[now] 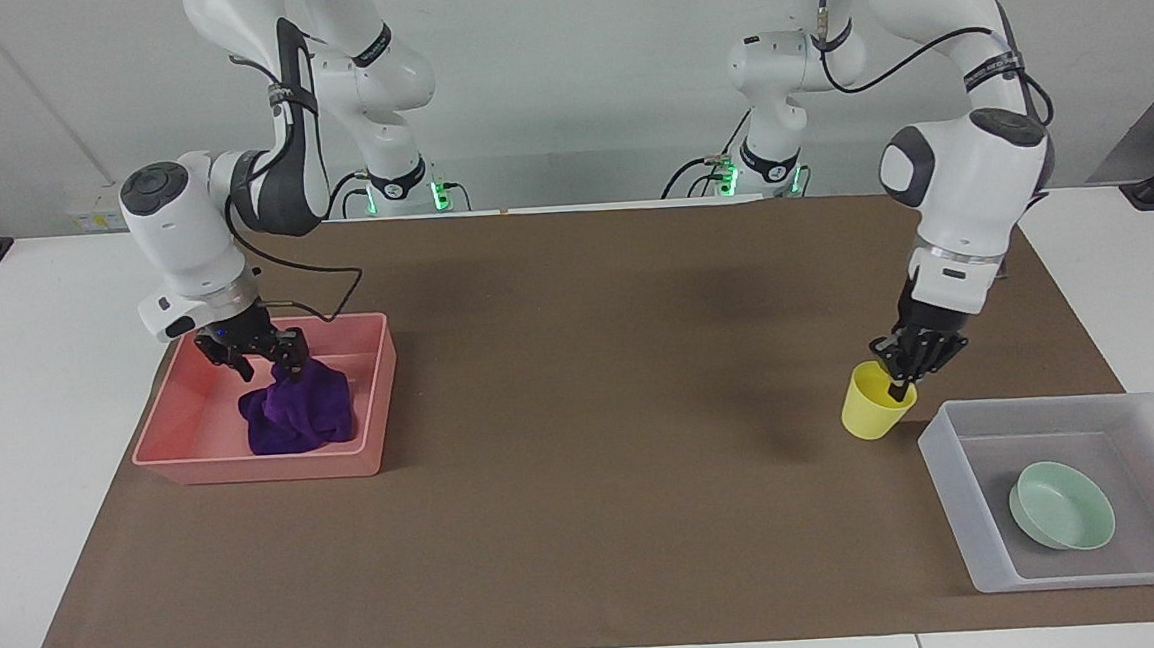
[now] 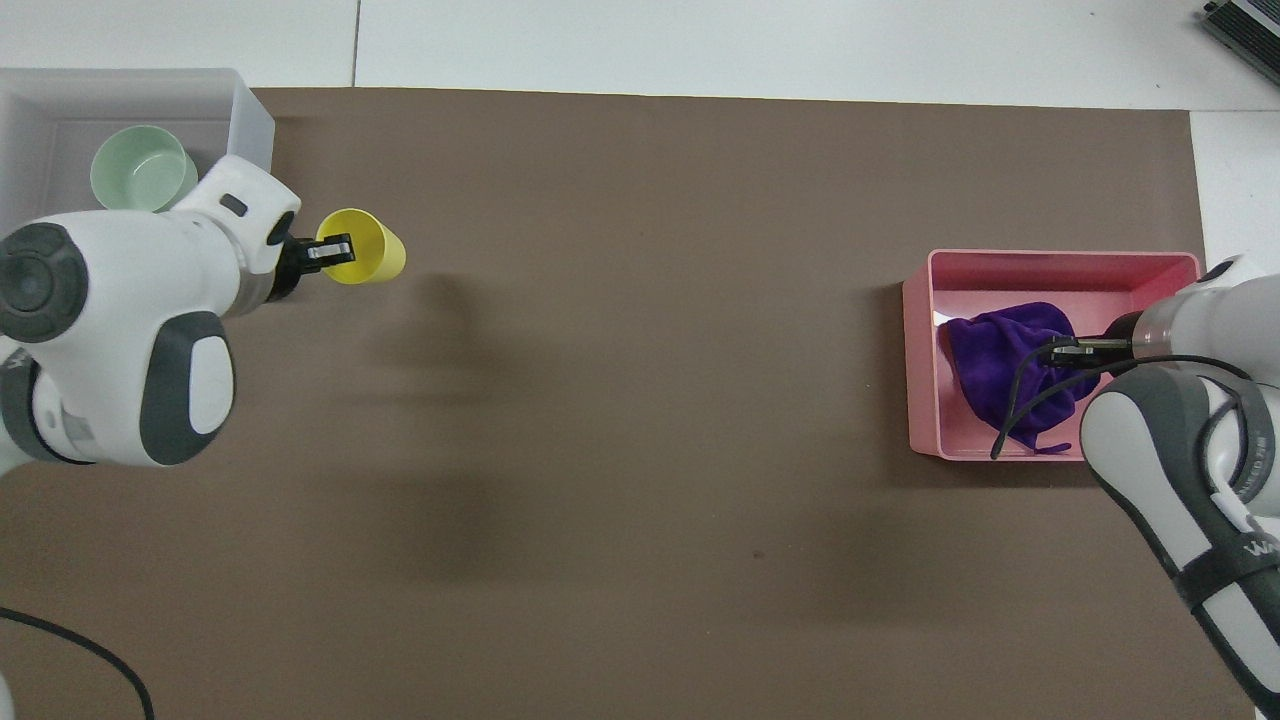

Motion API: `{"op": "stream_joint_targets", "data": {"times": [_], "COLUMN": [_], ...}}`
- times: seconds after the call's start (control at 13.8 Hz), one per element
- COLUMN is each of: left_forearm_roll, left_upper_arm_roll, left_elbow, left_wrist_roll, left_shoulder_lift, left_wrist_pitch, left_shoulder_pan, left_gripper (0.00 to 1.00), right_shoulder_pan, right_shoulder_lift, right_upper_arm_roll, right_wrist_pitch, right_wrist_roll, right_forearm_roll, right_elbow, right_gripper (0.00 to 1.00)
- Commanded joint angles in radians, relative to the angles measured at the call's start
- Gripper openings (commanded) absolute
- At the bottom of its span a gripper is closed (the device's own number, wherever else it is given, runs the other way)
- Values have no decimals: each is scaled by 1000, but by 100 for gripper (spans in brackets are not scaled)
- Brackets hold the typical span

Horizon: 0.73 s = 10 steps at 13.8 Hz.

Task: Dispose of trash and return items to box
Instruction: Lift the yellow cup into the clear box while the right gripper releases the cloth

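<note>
While the left gripper point(image 1: 905, 369) holds the yellow cup point(image 1: 871, 414) with its jaws pinched on the rim, the facing view shows the cup hanging tilted over the counter point(image 1: 589, 524). It is just outside the box point(image 1: 941, 462), at about ten o'clock from the green bowl point(image 1: 1061, 507) lying inside. The purple cloth point(image 1: 300, 418) lies slumped in the pink bin point(image 1: 265, 466), and the right gripper point(image 1: 253, 354) sits just above it at eleven o'clock, jaws spread and gripping nothing.

From overhead, the cup point(image 2: 365, 260) sits at four o'clock from the bowl point(image 2: 140, 170), outside the box wall point(image 2: 255, 120). We judge the carry nearly done. We should lift the cup clear of the wall, bring it over bare floor beside the bowl, level it, lower it and only then open.
</note>
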Motion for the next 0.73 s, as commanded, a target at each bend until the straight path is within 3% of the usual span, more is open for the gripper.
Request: {"op": "stream_joint_targets", "data": {"times": [0.0, 0.51, 0.65], "left_forearm_roll": [12, 24, 27], "left_upper_arm_roll": [-13, -24, -25], "left_elbow": [186, 565, 634], "left_wrist_roll": [112, 237, 289], "left_shoulder_lift": [92, 369, 449], "left_wrist_pitch": [-135, -291, -294], "left_shoulder_pan": [107, 256, 285], "left_gripper": [0, 0, 0], "right_shoulder_pan": [0, 80, 97], "right_shoulder_lift": [-42, -74, -77], "right_upper_arm_roll": [15, 21, 21], "right_wrist_pitch": [-110, -387, -452], "right_wrist_roll": [1, 191, 206], "right_forearm_roll": [-5, -7, -5], "right_elbow": [75, 275, 333], "right_gripper": [100, 100, 100]}}
